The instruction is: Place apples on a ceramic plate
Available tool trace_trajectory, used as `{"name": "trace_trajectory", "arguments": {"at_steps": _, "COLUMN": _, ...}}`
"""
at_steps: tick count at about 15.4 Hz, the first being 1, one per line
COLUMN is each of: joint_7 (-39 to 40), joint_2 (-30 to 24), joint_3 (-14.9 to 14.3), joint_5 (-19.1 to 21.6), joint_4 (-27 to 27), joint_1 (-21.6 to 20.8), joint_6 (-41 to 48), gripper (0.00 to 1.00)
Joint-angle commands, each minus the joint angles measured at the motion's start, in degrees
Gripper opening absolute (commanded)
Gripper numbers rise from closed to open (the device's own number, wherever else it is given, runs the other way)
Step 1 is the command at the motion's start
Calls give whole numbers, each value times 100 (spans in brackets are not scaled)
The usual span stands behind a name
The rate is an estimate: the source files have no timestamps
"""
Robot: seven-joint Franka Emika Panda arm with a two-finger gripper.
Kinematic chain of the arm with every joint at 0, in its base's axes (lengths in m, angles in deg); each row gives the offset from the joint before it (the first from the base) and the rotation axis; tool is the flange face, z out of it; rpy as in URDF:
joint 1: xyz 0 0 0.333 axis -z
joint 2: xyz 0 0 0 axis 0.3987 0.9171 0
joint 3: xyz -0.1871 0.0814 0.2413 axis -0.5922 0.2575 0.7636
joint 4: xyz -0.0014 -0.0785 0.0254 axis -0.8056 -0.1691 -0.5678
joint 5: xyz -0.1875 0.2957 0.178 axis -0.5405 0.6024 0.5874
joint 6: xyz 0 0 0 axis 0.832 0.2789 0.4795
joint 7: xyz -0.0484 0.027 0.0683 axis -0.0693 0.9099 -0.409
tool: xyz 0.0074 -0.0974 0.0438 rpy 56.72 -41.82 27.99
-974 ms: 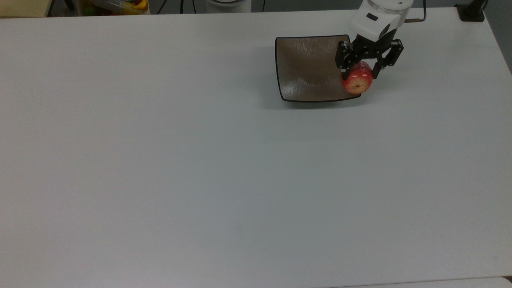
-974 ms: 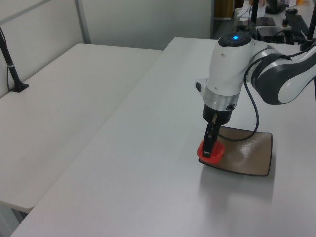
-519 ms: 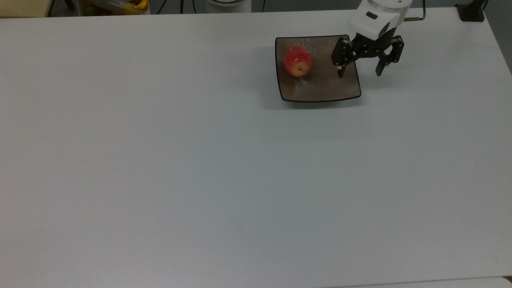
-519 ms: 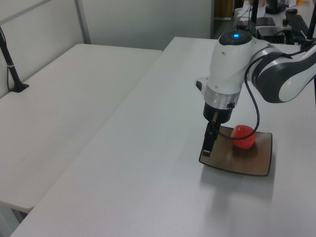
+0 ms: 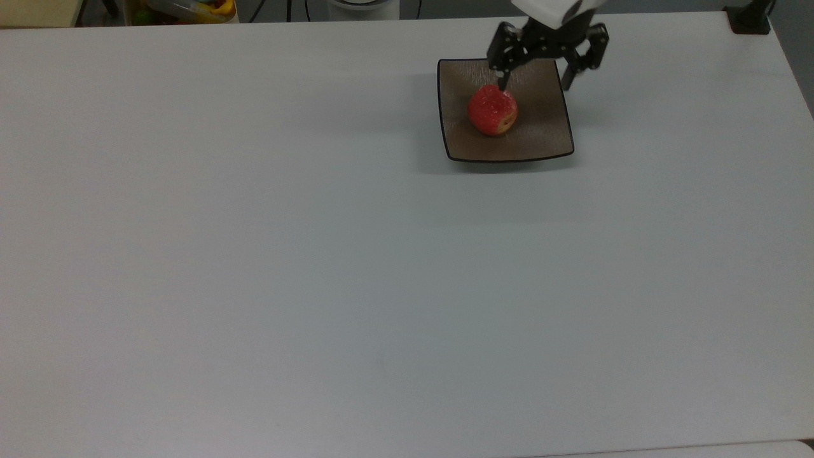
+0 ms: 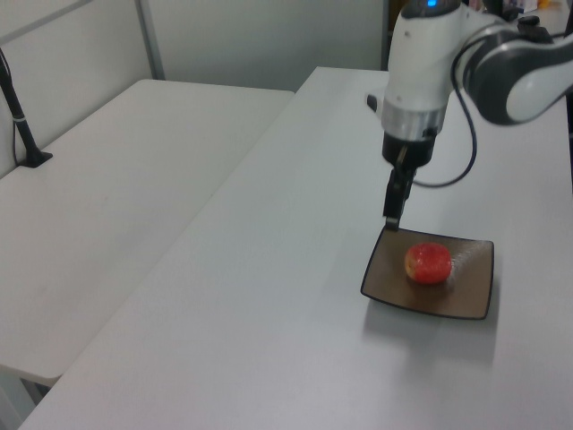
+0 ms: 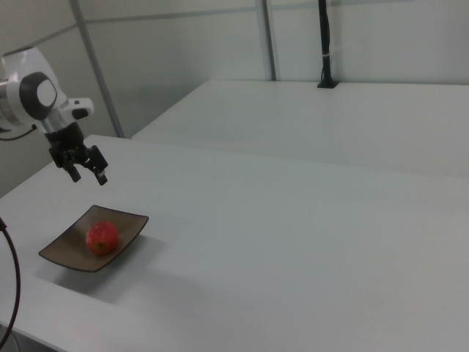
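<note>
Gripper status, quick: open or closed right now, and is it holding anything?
Gripper: open and holding nothing; it hangs above the ceramic plate, where the apple lies.

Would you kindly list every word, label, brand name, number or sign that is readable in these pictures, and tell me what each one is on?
None: no readable text appears in any view.
The apple, the ceramic plate, the white table and the gripper carry no legible markings.
The bin of coloured items at the top view's upper edge shows nothing legible.
</note>
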Motion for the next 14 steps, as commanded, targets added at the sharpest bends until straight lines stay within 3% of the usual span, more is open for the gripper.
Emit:
{"name": "trace_trajectory", "arguments": {"at_steps": 1, "joint_7": 1343, "joint_2": -743, "joint_3": -829, "joint_5": 761, "joint_4": -134, "joint_1": 23, "joint_6": 796, "gripper": 100}}
{"name": "trace_trajectory", "arguments": {"at_steps": 6, "joint_7": 1756, "joint_2": -815, "joint_3": -1779, "joint_5": 763, "joint_4": -169, "joint_1": 145, "joint_6": 693, "gripper": 100}}
{"name": "trace_trajectory", "arguments": {"at_steps": 11, "joint_7": 1899, "joint_2": -780, "joint_3": -1790, "joint_5": 798, "joint_4": -266, "joint_1": 751, "joint_6": 473, "gripper": 100}}
{"name": "trace_trajectory", "arguments": {"at_steps": 14, "joint_7": 1873, "joint_2": -613, "joint_3": -1799, "joint_5": 807, "joint_4": -196, "joint_1": 883, "joint_6": 482, "gripper": 100}}
